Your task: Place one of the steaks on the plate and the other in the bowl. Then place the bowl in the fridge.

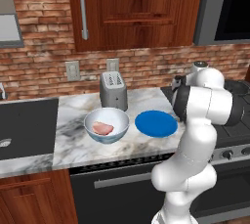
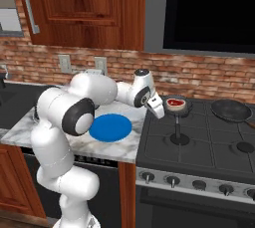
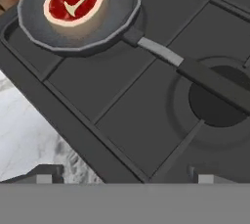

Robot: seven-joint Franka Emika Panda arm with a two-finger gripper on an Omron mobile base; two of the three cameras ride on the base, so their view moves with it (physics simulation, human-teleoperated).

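A dark red steak [image 3: 75,0] with a whitish fat rim lies in a small grey frying pan [image 3: 34,20] on the stove's rear left burner. In the right base view my gripper [image 2: 158,108] hovers just left of that pan [image 2: 185,108] and steak [image 2: 175,103]. The gripper [image 3: 124,176] is open and empty, its fingertips [image 3: 49,174] standing wide apart over the stove's left edge. A pale pink steak [image 1: 103,128] rests in the white bowl [image 1: 93,120] on the marble counter. The blue plate [image 1: 156,123] lies bare just right of the bowl. The fridge is out of view.
A silver toaster [image 1: 113,90] stands behind the bowl against the brick wall. A second black frying pan [image 2: 231,110] sits on the right rear burner. The small pan's long handle [image 3: 195,69] reaches toward the stove front. A sink [image 1: 27,127] lies left of the counter.
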